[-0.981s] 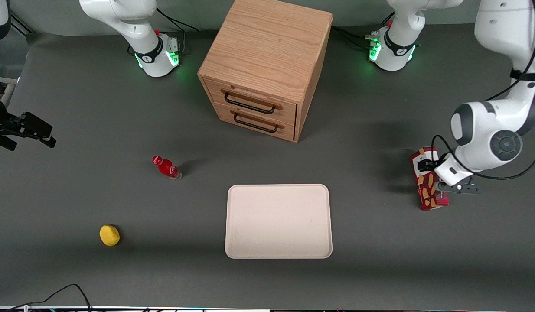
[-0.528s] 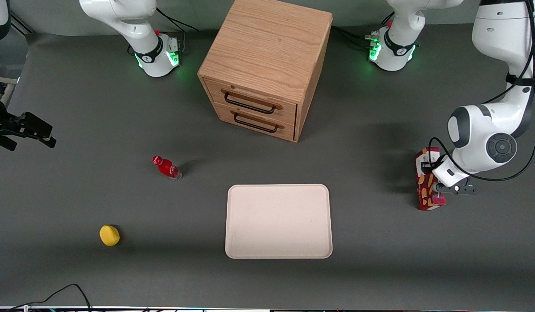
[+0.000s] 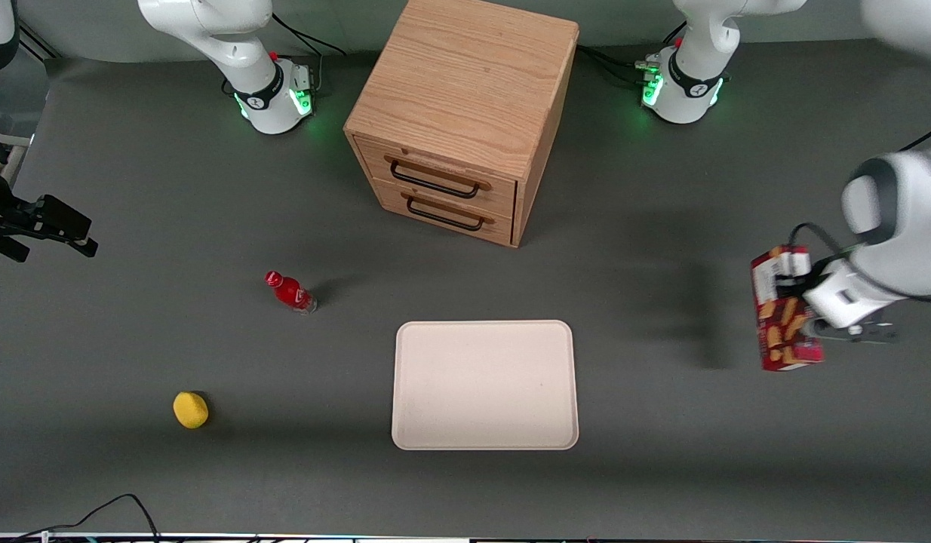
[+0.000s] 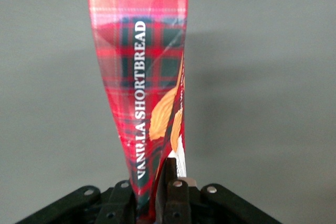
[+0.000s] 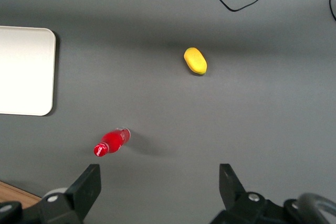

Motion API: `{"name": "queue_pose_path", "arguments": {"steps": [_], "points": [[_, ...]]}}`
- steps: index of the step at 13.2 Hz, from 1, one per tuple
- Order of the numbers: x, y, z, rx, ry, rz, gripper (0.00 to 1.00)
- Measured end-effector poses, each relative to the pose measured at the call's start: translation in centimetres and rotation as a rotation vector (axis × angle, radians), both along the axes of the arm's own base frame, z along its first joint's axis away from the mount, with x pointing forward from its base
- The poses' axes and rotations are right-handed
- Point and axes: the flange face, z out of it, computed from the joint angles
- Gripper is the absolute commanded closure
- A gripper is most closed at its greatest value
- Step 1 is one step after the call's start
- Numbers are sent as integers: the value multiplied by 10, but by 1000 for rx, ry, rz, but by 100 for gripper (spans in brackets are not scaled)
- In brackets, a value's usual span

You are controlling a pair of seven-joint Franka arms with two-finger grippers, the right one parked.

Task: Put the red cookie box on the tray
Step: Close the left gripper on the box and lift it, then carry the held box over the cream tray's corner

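Note:
The red cookie box point(image 3: 782, 320), dark red with a white label end and tan cookie pictures, hangs above the table toward the working arm's end. My left gripper point(image 3: 801, 294) is shut on it. In the left wrist view the box point(image 4: 144, 77) shows red plaid and the words "VANILLA SHORTBREAD", and it runs out from between my gripper point(image 4: 157, 182) fingers, which press its sides. The cream-white tray point(image 3: 484, 385) lies flat near the middle of the table, nearer the front camera than the drawer cabinet. It also shows in the right wrist view point(image 5: 26, 72). The tray holds nothing.
A wooden two-drawer cabinet point(image 3: 462, 113) stands farther from the camera than the tray. A small red bottle point(image 3: 290, 292) and a yellow lemon-shaped object point(image 3: 190, 409) lie toward the parked arm's end. Cables point(image 3: 96, 516) run along the table's near edge.
My gripper has lifted the red cookie box off the table and moved it sideways toward the working arm's end. The arm has risen with it.

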Motion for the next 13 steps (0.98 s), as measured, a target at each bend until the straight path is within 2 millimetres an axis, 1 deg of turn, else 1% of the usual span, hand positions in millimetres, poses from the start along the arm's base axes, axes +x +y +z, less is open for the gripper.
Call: {"name": "queue_pose_path", "arguments": {"steps": [1,2,3,4,5,6,7,9,10,11,12,13], "points": [[0,3,55,-2,0,7,100],[-4,5,103,-2,-6,13,100],[-8,3,136,-1,-12,27,100],[-11,-4,154,-2,-15,59,100],[-11,-21,160,-17,-11,93,100],[-9,-51,159,-34,-3,122,100],[-8,-90,156,-38,7,155,100],[-13,-174,147,-42,27,200,100],[-15,-212,140,-51,24,218,100],[-12,-245,129,-69,6,242,100],[-5,-272,112,-86,-19,262,100],[5,-297,88,-99,-46,270,100]]}}
